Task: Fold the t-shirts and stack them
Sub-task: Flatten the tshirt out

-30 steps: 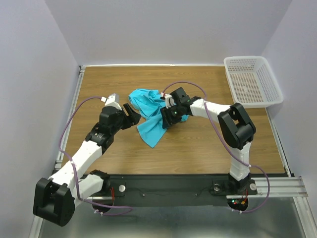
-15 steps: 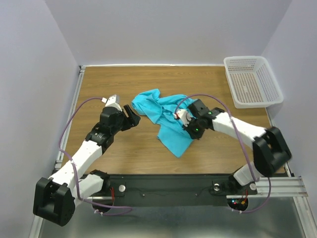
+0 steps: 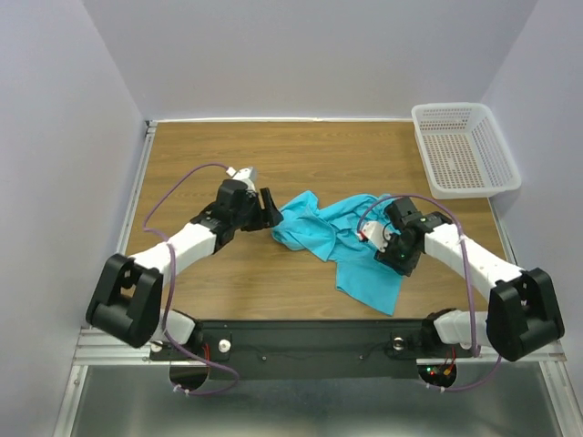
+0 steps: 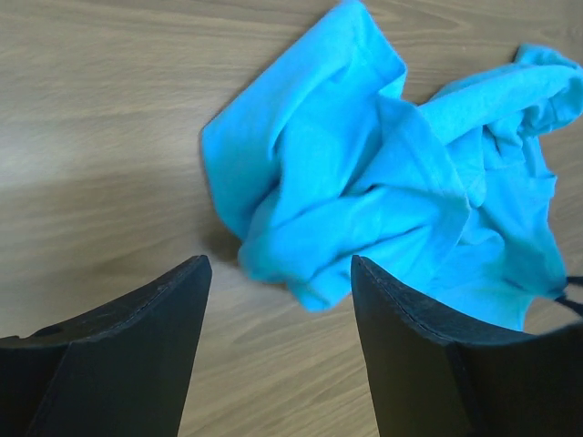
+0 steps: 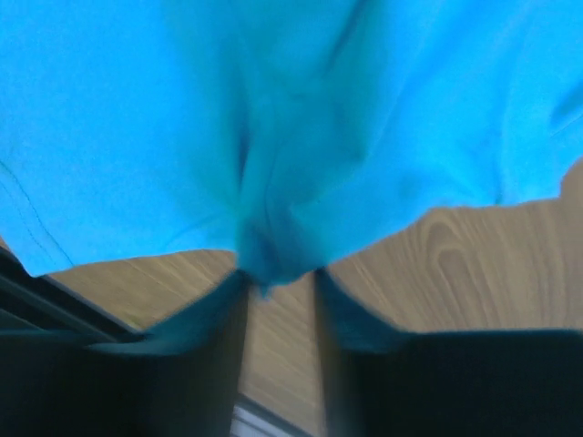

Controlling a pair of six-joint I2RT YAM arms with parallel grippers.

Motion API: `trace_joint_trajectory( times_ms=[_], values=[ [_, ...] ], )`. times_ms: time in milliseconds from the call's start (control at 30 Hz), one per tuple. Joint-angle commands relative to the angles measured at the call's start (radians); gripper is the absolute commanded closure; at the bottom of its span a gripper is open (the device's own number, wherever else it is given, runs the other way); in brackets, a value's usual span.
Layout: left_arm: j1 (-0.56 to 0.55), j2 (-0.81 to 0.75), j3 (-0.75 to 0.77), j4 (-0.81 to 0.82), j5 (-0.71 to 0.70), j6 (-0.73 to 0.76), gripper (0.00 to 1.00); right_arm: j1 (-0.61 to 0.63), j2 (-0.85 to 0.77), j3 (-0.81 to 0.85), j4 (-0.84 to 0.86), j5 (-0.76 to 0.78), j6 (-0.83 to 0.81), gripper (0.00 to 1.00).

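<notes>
**Gripping one side of the shirt while the other pincer stands open**

The turquoise t-shirt (image 3: 364,278) lies crumpled on the wooden table (image 3: 209,155), just off the middle toward 4 o'clock in the top view. It is not folded. The cloth runs in a wrinkled band from a bunched end at its own 10 o'clock down to a flatter, pointed flap at its 5 o'clock, which reaches close to the table's near edge.

The right gripper (image 3: 384,248) sits at the shirt's 3 o'clock side and is clamped on the cloth. In the right wrist view a gathered ridge of the t-shirt (image 5: 182,109) runs down into the narrow gap of the right gripper (image 5: 278,282). Its dark fingers (image 5: 196,323) are drawn close on either side of it, and blurred wood shows beneath.

The left gripper (image 3: 270,211) lies low at the shirt's 10 o'clock end, its arm stretched across the table from 8 o'clock. In the left wrist view the two black fingers (image 4: 137,337) stand wide apart, holding nothing. The left gripper (image 4: 278,266) faces the bunched folds of the t-shirt (image 4: 364,182), and the nearest fold lies in the gap between the fingertips. Whether either finger touches the cloth cannot be told.

A white mesh basket (image 3: 421,137) stands at the table's 2 o'clock corner, well apart from the shirt. Purple cables (image 3: 187,177) loop above both arms.
</notes>
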Motion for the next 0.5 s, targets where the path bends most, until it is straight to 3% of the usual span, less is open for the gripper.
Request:
trace_joint_trajectory(
  times_ms=[0,133,233,467],
  values=[
    [-0.083,0.116,0.124,0.05,-0.012,0.139,0.26,-0.041,-0.059,0.128,-0.013,-0.065,-0.005,0.37],
    [-0.138,0.18,0.193,0.039,-0.052,0.246,0.25,-0.044,-0.066,0.202,-0.022,-0.173,0.034,0.28],
    [-0.172,0.192,0.224,0.045,-0.057,0.369,0.24,-0.053,-0.048,0.247,-0.008,-0.227,0.058,0.27],
    [-0.21,0.215,0.25,0.114,0.07,0.668,0.22,-0.139,0.016,0.272,0.136,-0.363,0.159,0.27]
  ],
)
